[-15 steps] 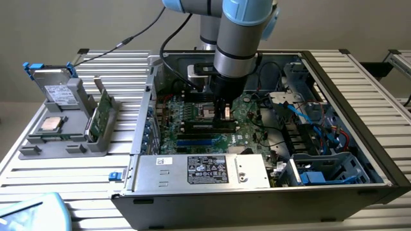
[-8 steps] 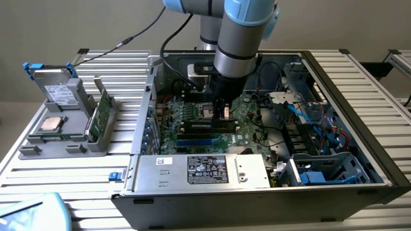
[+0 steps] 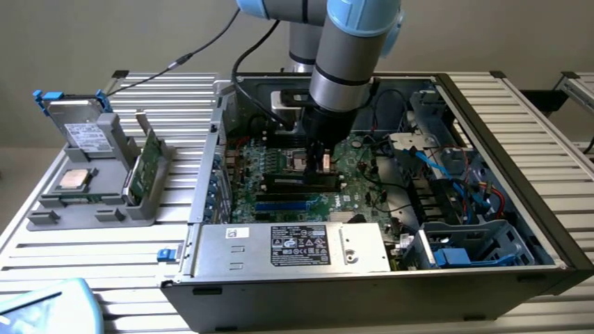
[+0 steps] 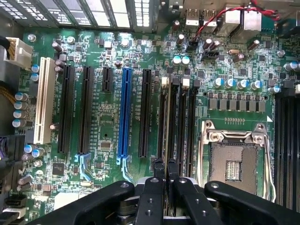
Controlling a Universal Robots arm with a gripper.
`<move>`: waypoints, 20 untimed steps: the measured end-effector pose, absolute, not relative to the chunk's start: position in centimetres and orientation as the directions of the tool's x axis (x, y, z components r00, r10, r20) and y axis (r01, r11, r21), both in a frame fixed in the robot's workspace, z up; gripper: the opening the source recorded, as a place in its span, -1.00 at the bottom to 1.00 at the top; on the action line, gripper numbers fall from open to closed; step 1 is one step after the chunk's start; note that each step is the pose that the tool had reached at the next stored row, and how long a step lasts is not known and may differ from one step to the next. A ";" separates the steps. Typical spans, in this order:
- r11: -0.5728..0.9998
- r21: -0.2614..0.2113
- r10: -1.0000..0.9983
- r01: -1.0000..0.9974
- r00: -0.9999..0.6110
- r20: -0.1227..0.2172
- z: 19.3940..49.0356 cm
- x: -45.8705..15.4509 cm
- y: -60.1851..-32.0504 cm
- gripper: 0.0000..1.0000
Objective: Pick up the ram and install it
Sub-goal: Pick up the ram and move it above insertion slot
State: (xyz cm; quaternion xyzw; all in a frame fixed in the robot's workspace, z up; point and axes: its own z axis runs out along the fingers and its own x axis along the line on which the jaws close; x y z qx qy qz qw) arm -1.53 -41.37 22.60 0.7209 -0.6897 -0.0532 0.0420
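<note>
My gripper [image 3: 320,165] reaches down inside the open computer case [image 3: 519,132], over the green motherboard [image 3: 357,177]. In the wrist view the ram [image 4: 167,122] shows edge-on as a thin strip standing in line with one of the black memory slots [image 4: 180,122] beside the processor socket [image 4: 232,161]. The gripper [image 4: 166,165] has its two black fingertips [image 4: 159,168] pressed close together on the near end of that strip. Whether the ram sits fully down in its slot I cannot tell.
A grey holder [image 3: 55,209] at the exterior view's left carries a wider green card [image 3: 144,170], a processor [image 3: 74,179] and a drive [image 3: 88,132]. The power supply [image 3: 297,247] lies at the case front. Blue cables [image 3: 464,174] fill the case's right side. A blue slot [image 4: 124,112] and a white slot [image 4: 43,101] stand near the memory slots.
</note>
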 end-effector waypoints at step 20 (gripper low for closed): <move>-0.048 0.104 -0.999 -0.993 0.048 0.004 24.3 -1.5 -40.9 -0.73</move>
